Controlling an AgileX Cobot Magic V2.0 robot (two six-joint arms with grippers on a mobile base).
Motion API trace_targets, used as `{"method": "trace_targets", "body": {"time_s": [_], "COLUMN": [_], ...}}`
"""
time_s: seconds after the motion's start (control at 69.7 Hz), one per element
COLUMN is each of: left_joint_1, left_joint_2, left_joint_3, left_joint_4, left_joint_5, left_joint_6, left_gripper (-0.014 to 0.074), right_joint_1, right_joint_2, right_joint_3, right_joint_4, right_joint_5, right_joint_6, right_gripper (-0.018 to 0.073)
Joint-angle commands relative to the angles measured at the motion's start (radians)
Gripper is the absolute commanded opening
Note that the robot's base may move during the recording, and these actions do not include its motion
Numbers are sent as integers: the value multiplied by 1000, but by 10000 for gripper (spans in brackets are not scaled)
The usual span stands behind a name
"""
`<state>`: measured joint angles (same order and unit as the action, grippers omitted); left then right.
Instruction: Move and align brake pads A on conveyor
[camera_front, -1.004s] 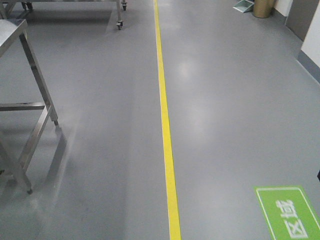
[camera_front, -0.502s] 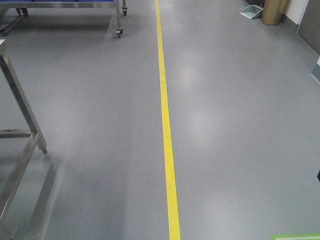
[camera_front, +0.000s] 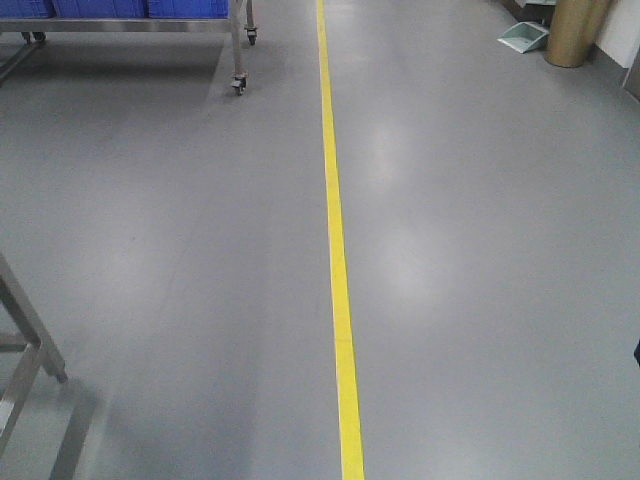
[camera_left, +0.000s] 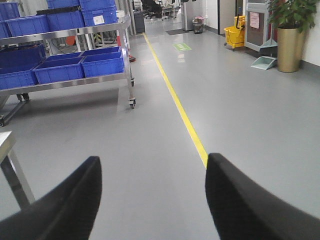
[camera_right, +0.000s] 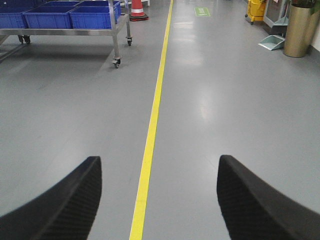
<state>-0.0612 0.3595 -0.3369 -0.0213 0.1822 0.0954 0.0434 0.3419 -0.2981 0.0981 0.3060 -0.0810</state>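
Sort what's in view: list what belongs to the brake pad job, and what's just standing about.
Job:
left end effector, open and empty
right end effector, open and empty
No brake pads or conveyor in view.

Standing about:
yellow floor line
blue bins
steel cart
gold planter
dustpan
mop bucket
traffic cone

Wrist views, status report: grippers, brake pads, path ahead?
Left gripper open, empty; right gripper open, empty. Brake pads, conveyor not in view. Floor, yellow line ahead; bin cart off left.
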Motion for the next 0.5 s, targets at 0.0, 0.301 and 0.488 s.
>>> {"method": "trace_targets", "body": {"time_s": [0.0,0.301,0.488], "left_joint_1": [-2,-2,-2], "left_joint_2": [12,12,12], "left_joint_3": [-27,-27,-27], "left_joint_4": [0,0,0], "left_joint_5": [-75,-75,-75], "left_joint_6": [-2,-2,-2], "left_gripper": [449,449,449], "right_joint_1": [-1,-1,-1], "right_joint_2": [9,9,9], "right_joint_3": [-28,-28,-28], "right_joint_4": [-2,-2,-2], "right_joint_5": [-71,-71,-71], "right_joint_6": [-7,-7,-7], "right_gripper": [469,468,468]}}
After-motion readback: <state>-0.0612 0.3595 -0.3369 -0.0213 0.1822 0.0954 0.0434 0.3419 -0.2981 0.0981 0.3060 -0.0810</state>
